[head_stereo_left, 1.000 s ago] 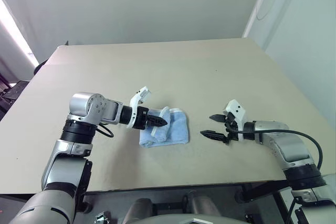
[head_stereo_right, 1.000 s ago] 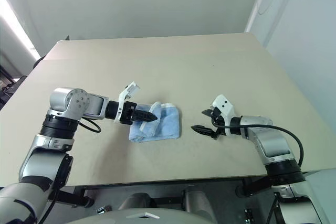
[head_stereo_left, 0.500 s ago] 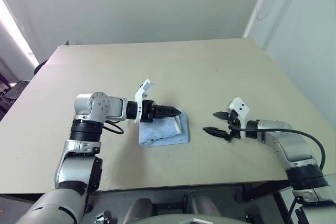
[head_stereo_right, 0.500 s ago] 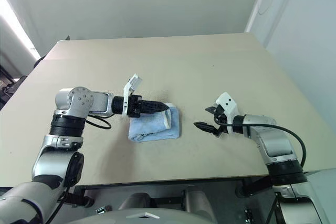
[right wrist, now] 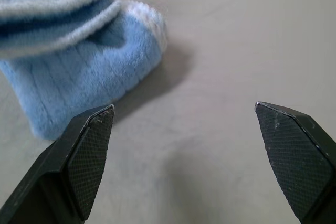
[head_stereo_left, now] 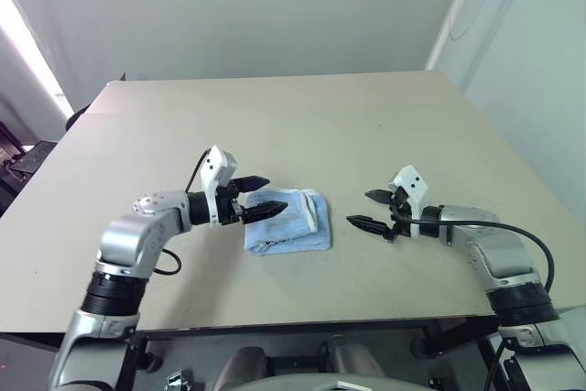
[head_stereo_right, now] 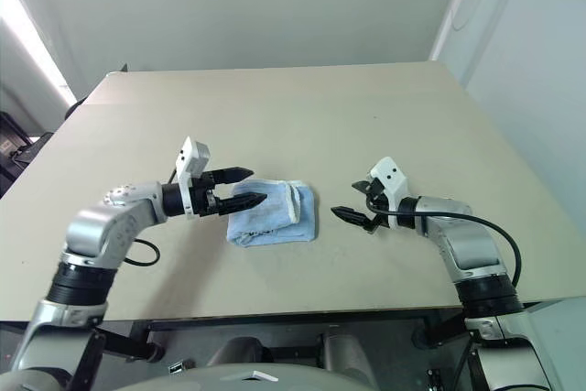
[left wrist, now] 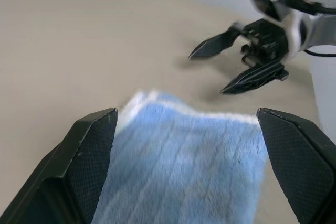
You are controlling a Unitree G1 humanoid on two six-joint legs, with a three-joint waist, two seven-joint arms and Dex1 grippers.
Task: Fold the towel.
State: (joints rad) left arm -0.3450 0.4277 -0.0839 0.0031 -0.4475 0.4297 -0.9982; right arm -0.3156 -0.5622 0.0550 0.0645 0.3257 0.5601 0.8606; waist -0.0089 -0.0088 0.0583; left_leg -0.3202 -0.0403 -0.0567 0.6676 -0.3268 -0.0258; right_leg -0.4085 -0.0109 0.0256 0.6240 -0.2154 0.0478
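The towel (head_stereo_left: 288,222) is a small light blue ribbed cloth with white edging, lying folded over on the tan table (head_stereo_left: 330,121) near its front middle. My left gripper (head_stereo_left: 272,195) is open and hovers level over the towel's left edge, with nothing between its fingers. In the left wrist view the towel (left wrist: 184,166) lies just below and ahead of those fingers. My right gripper (head_stereo_left: 360,208) is open too, a short way right of the towel and pointing at it. The right wrist view puts the towel's folded corner (right wrist: 68,66) ahead of it, apart from the fingertips.
The table's front edge (head_stereo_left: 302,325) runs close below the towel. A pale wall (head_stereo_left: 256,6) stands behind the table's far edge. The right gripper (left wrist: 207,74) also shows beyond the towel in the left wrist view.
My left gripper has opened and let go of the towel's fold, rolled over and drawn back to the left. The towel now lies flatter. The right gripper has barely moved.
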